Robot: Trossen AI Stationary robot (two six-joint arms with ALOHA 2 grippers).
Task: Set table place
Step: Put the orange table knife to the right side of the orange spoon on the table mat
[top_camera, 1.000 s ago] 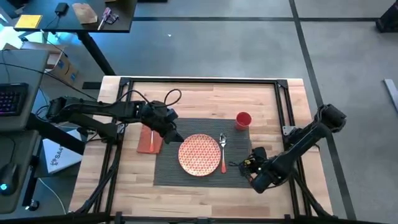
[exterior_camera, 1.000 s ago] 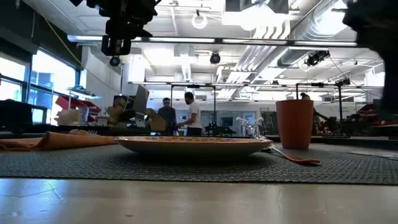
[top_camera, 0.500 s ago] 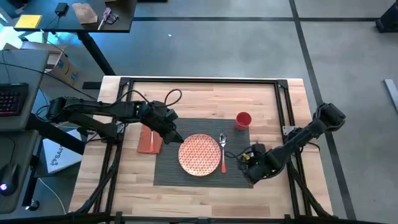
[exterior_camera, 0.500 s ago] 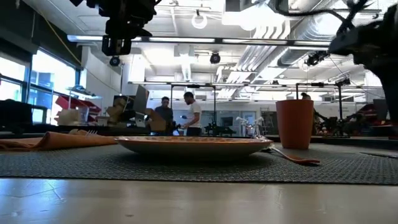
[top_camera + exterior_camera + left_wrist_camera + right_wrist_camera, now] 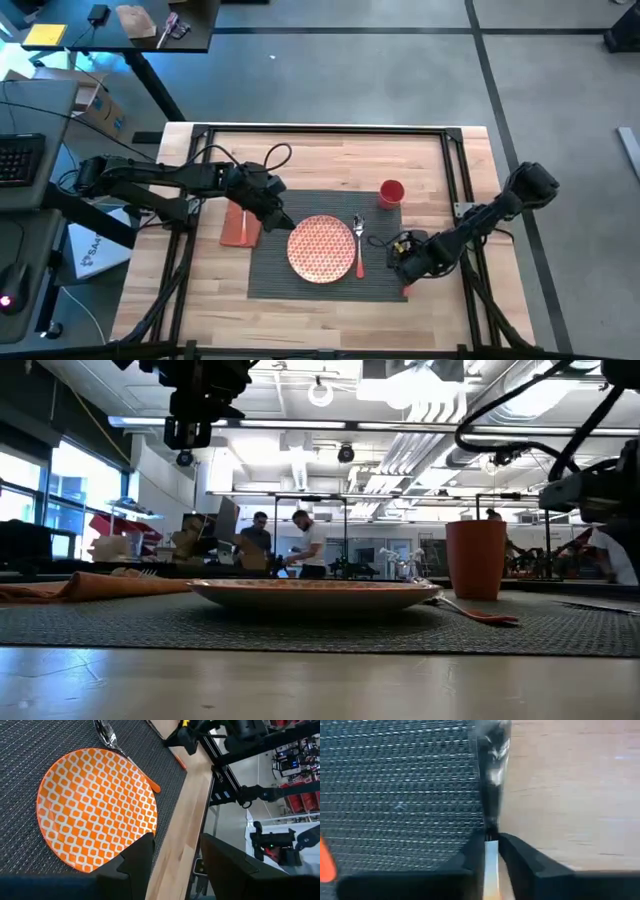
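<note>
On the table, the plate lies on the placemat with a spoon just right of it, the right gripper pinches a silver utensil at the mat's right edge, and the left gripper, fingers apart, hangs above the plate's left rim.

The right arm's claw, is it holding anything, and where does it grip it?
Yes. The right gripper pinches a silver piece of cutlery low on its thin metal shaft, by the placemat edge. Which utensil, I cannot tell. The left gripper holds nothing.
</note>
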